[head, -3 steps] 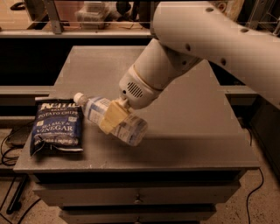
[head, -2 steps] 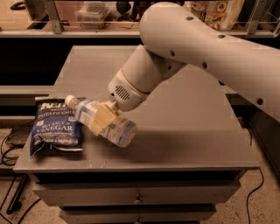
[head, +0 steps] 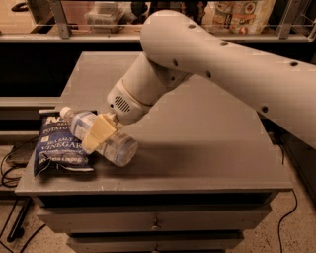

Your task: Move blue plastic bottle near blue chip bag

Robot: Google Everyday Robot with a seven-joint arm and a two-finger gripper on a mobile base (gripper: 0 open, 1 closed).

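The blue plastic bottle [head: 101, 137] is clear with a white cap, lying tilted with its cap end over the blue chip bag [head: 58, 147]. The bag is dark blue with white "Potato" and "Vinegar" lettering and lies flat at the table's front left corner. My gripper [head: 100, 132] is opening at the bottle's middle, its cream-coloured finger [head: 98, 133] across the label. The big white arm comes in from the upper right and hides the far side of the bottle.
The grey table [head: 207, 148] has drawers below its front edge. A shelf with a rail runs behind, holding bags and boxes [head: 239, 15]. Cables [head: 12, 168] hang at the left beside the table.
My gripper has carried the bottle leftwards, from the table's middle-left to where its cap end overlaps the chip bag. The bag has not moved.
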